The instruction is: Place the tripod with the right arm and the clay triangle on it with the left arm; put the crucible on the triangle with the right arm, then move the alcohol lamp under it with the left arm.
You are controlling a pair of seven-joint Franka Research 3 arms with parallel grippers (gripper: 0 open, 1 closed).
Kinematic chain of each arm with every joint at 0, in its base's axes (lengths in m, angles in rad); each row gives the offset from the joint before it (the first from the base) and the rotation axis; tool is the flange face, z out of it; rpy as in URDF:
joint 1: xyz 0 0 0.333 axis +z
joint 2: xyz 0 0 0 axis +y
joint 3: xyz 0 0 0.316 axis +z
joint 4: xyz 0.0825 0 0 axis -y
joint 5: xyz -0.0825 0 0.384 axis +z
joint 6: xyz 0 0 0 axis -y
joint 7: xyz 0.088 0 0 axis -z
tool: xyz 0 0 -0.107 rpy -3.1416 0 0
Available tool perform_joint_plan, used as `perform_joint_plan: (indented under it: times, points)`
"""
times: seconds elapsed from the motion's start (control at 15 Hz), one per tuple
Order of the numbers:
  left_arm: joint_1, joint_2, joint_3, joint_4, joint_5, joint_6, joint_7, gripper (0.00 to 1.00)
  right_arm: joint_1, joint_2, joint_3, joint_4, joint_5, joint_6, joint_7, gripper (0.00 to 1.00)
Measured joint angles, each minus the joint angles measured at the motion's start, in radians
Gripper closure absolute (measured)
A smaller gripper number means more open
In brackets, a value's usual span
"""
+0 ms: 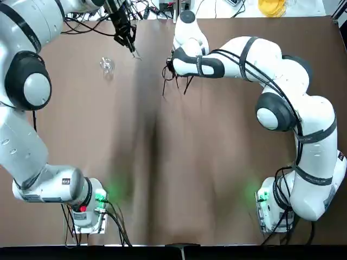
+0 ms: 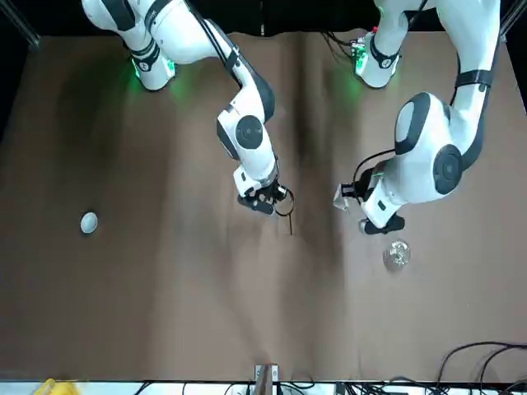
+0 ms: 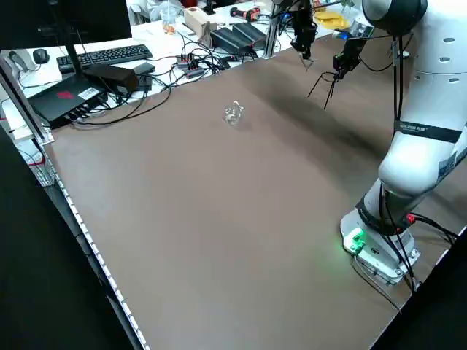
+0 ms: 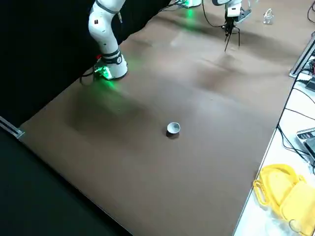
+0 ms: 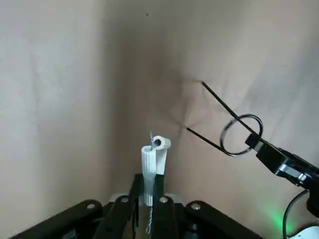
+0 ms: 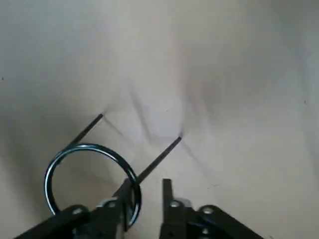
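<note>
**My left gripper holds the triangle; my right is open at the tripod**

My left gripper (image 5: 146, 180) is closed on the white clay triangle (image 5: 149, 172), above the table (image 1: 162, 179) near its far edge. My right gripper's (image 6: 147, 184) fingers are parted at the ring of the black wire tripod (image 6: 89, 147). The glass alcohol lamp (image 1: 107, 66) sits toward the far left corner; the white crucible (image 4: 173, 128) rests on the table's right half.

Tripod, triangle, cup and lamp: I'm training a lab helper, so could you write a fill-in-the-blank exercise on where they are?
1. The clay triangle is between the fingers of the ____ gripper.
2. The tripod is at the ____ gripper.
3. The cup stands on the ____.
4. The clear glass object on the table is the ____.

Missing words: left; right; table; lamp.
</note>
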Motion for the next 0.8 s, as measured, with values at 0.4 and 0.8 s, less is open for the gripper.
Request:
perform_joint_plan:
  times: [0.4, 0.8]
  points:
    - [-0.031, 0.053, -0.009, 0.0, 0.0, 0.029, -0.013, 0.89, -0.003, -0.007, -0.01, 0.026, 0.0, -0.002, 0.002, 0.63]
    - [-0.037, 0.058, -0.014, 0.015, -0.098, 0.056, -0.02, 0.89, -0.119, -0.112, -0.03, 0.04, 0.0, -0.138, -0.022, 0.63]
